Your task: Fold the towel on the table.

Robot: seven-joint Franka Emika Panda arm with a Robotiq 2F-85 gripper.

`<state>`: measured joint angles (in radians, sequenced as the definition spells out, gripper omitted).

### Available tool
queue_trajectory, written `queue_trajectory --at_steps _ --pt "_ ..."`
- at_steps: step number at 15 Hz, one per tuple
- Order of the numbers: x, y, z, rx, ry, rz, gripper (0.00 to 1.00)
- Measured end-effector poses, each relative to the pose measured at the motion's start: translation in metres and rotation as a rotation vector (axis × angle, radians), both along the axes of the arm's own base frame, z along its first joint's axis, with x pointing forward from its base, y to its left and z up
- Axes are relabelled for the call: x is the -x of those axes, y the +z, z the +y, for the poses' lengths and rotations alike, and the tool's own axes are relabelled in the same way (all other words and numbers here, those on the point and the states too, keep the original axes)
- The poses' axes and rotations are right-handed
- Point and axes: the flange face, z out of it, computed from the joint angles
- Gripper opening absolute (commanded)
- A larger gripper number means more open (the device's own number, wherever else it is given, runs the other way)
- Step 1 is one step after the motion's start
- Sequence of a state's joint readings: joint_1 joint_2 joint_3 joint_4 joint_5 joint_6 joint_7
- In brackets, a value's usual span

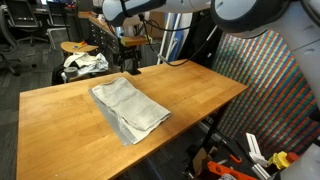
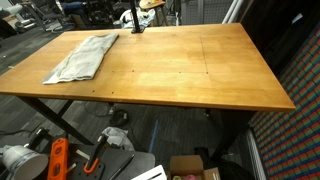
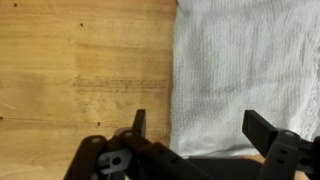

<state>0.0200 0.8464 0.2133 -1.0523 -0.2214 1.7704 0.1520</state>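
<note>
In an exterior view, orange-handled tools [image 1: 232, 170] lie on a raised dark grey surface at the near right, below the large rectangular light-brown wooden butcher-block table [image 1: 200, 95] with black legs. To the right of the table stands a tall panel with a fine multicoloured weave pattern [image 1: 275, 70].

The large thin off-white rectangular towel [image 1: 128, 108] lies flat on the tabletop, left of the middle and at a slant to the table's edges. Its near corner comes close to the table's near edge, and a grey border shows along that near side.

Farther back, the black Robotiq gripper [image 1: 133, 67] hangs from the white arm over the towel's edge. In the wrist view its two fingers [image 3: 140, 125] stand wide apart with nothing between them. One shows against bare wood just beside the towel's edge, the other against the cloth.

Past the table's far left corner stands a small round wooden stool [image 1: 72, 47], and a crumpled white-and-dark cloth bundle [image 1: 85, 62] sits just beside it.
</note>
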Motion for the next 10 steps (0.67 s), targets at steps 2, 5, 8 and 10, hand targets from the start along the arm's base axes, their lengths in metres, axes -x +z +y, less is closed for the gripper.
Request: queue_trajectory --at_steps 2,5,8,10 --pt "0.022 -0.003 0.02 0.02 0.073 0.066 1.0" --pt "0.061 -0.005 0.043 0.014 0.166 0.175 1.0" --pt "0.093 -0.004 0.065 -0.033 0.198 0.205 1.0" --pt "0.108 -0.002 0.076 -0.106 0.172 0.168 1.0"
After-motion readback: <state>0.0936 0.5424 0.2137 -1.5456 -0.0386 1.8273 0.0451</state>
